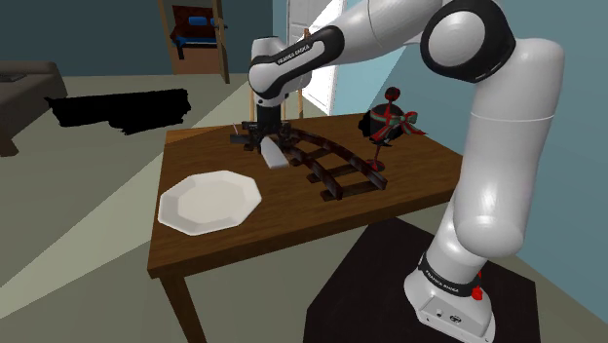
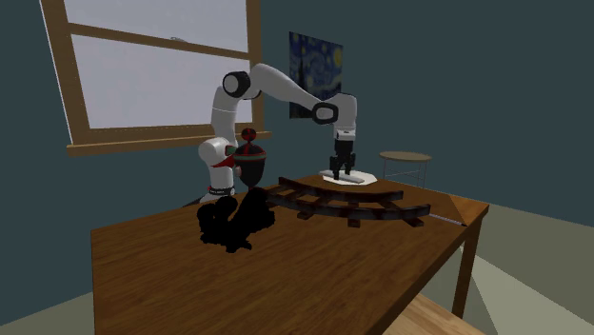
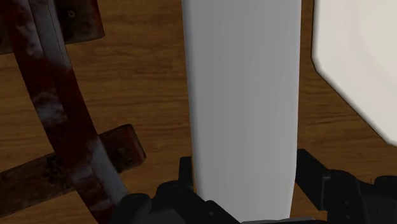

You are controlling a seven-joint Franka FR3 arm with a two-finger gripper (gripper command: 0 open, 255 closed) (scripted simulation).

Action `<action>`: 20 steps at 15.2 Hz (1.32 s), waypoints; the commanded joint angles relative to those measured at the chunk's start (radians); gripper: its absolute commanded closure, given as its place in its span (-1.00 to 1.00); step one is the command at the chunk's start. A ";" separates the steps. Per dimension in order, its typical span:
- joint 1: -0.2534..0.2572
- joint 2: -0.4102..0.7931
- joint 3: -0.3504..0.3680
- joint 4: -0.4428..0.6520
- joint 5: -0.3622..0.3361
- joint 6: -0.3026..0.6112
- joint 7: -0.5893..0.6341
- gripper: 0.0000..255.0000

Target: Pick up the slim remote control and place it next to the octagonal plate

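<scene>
Clamping a pale grey slim remote control (image 3: 245, 95), the black gripper (image 1: 266, 139) has one finger (image 3: 315, 175) pressed on each long side. The remote sticks out past the fingertips, about level over the wooden table (image 1: 253, 239); whether its far end touches the wood I cannot tell. A curved toy rail track (image 3: 57, 108) lies just beside the gripper on one side, and the white octagonal plate (image 1: 209, 202) lies near on the other, apart from the remote

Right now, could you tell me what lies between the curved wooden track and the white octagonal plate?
The slim grey remote control, as the wrist view shows.
</scene>
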 commanded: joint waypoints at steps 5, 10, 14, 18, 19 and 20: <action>-0.001 0.033 0.001 -0.038 0.004 0.071 -0.003 1.00; -0.002 0.066 0.002 -0.065 0.008 0.132 -0.005 1.00; -0.002 0.066 0.002 -0.065 0.008 0.132 -0.005 1.00; -0.002 0.066 0.002 -0.065 0.008 0.132 -0.005 -1.00; -0.003 0.066 0.002 -0.065 0.008 0.132 -0.005 -1.00; -0.002 0.066 0.002 -0.065 0.008 0.132 -0.005 -1.00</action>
